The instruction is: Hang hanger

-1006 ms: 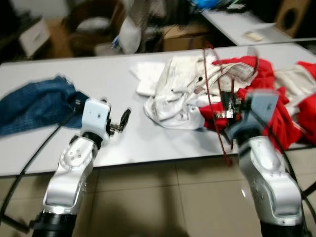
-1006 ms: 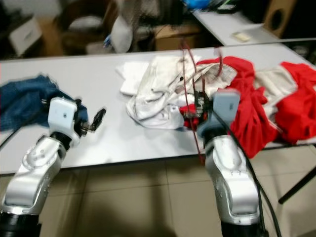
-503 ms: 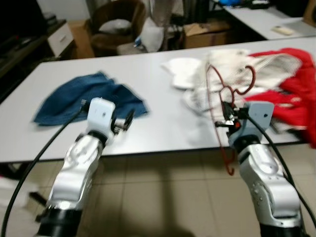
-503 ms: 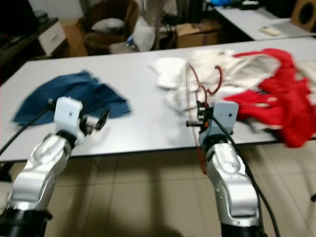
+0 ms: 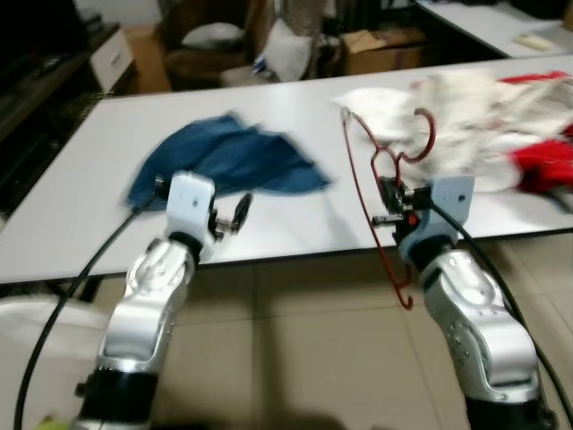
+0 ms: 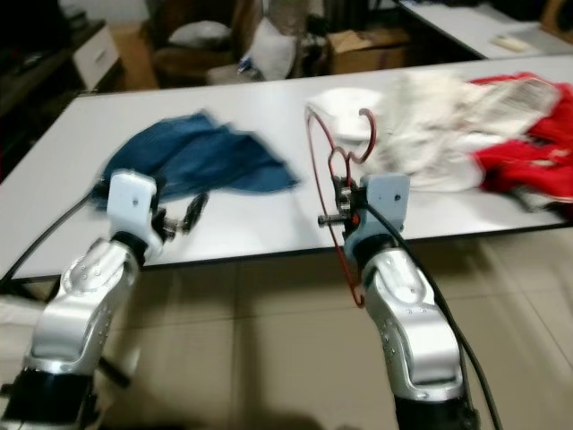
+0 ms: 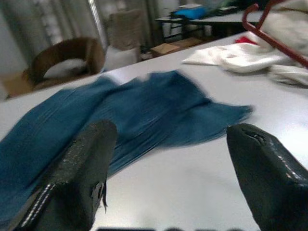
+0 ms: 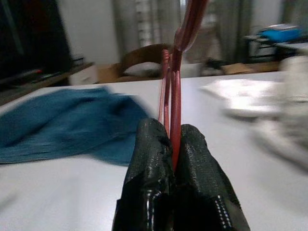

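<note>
Grey table (image 5: pixel 81 224) carries the clothes, and I count one blue garment (image 5: pixel 235 161) on the left, one white pile (image 5: pixel 448 112) further right and one red piece (image 5: pixel 542 170) at the far right edge. Two silver arms reach to the near edge of the table. On the left, the left gripper (image 5: pixel 240 211) hovers just before the blue garment with its two black fingers (image 7: pixel 82 178) apart and nothing between them. On the right, the right gripper (image 8: pixel 174 161) has its fingers pressed together on one red hanger (image 5: pixel 376 193). That hanger stands upright at the near table edge, hook up, in front of the white pile.
</note>
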